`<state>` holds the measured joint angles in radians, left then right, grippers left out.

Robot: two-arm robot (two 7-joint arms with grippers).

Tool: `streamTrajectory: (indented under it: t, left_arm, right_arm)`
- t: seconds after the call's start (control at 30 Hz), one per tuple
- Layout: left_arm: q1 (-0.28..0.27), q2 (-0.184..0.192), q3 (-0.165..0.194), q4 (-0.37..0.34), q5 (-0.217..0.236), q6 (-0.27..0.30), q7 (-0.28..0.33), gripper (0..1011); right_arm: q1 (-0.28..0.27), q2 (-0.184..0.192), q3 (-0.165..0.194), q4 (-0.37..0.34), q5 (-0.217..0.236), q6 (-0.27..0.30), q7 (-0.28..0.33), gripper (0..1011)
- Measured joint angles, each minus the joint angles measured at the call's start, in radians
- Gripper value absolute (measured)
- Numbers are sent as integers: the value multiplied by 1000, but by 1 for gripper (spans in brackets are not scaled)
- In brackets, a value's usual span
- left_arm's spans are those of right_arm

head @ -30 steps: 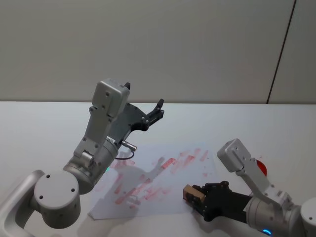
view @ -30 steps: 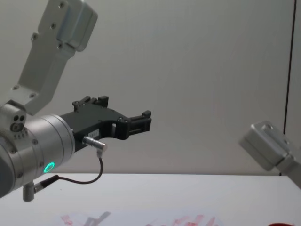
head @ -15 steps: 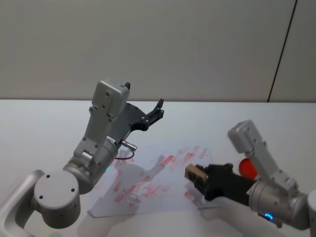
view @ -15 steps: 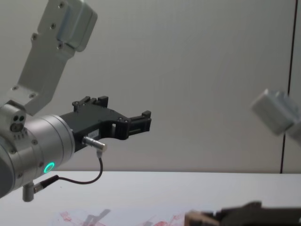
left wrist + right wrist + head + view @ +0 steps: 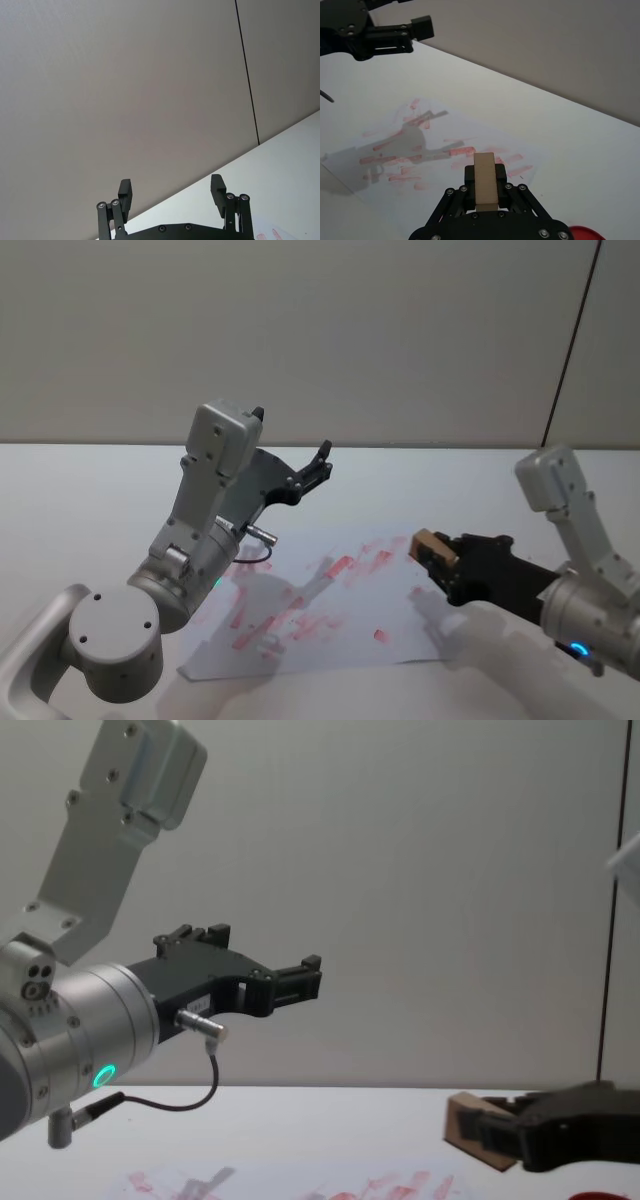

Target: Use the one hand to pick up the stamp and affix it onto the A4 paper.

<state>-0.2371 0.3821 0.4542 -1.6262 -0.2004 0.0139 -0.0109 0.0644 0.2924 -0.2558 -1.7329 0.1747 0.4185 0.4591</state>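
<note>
The right gripper (image 5: 432, 548) was clamped on the stamp (image 5: 433, 545), its two black fingers pressing the small tan wooden block from either side. In the right wrist view the stamp (image 5: 485, 180) stood between the blocky fingertips (image 5: 470, 174), its long tan face turned toward the camera. The gripper (image 5: 478, 1130) hung in the air above the tabletop (image 5: 90, 490), with the stamp (image 5: 474, 1125) at its tip tilted and clear of the surface, as the chest view showed from the side. Seen from the head camera, it was over the right edge of the A4 paper (image 5: 330, 635), not touching it. The pale grey right arm ran back from the gripper toward the lower right corner of the head view.

The A4 paper (image 5: 395, 150) lay flat on the white tabletop, covered with pinkish-red smeared stamp marks (image 5: 345, 568) across most of its middle, and the shadow of the other arm fell over its left part. A red round object (image 5: 584, 233) sat on the tabletop behind the right gripper, partly cut off at the wrist view's edge.

The left gripper (image 5: 318, 465) was held raised well above the tabletop, away from the paper, its fingers (image 5: 125, 192) spread apart with nothing between them. Its silver wrist (image 5: 90, 1030) carried a green ring light (image 5: 104, 1074) and a dark cable (image 5: 190, 1100).
</note>
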Motion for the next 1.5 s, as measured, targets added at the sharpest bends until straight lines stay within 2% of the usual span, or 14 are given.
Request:
streamTrajectory:
  t: [0.33, 0.63, 1.03, 1.5]
  left_arm:
    - [0, 0, 0, 0, 0, 0, 0, 1002]
    - [0, 0, 0, 0, 0, 0, 0, 1003]
    - [0, 0, 0, 0, 0, 0, 0, 1002]
    - [0, 0, 0, 0, 0, 0, 0, 1003]
  right_arm:
    - [-53, 51, 32, -23, 21, 26, -75, 218]
    - [-87, 77, 48, -23, 19, 17, -139, 218]
    - [-74, 77, 55, 14, -6, -24, -181, 217]
    - [-58, 66, 52, 50, -20, -15, -189, 219]
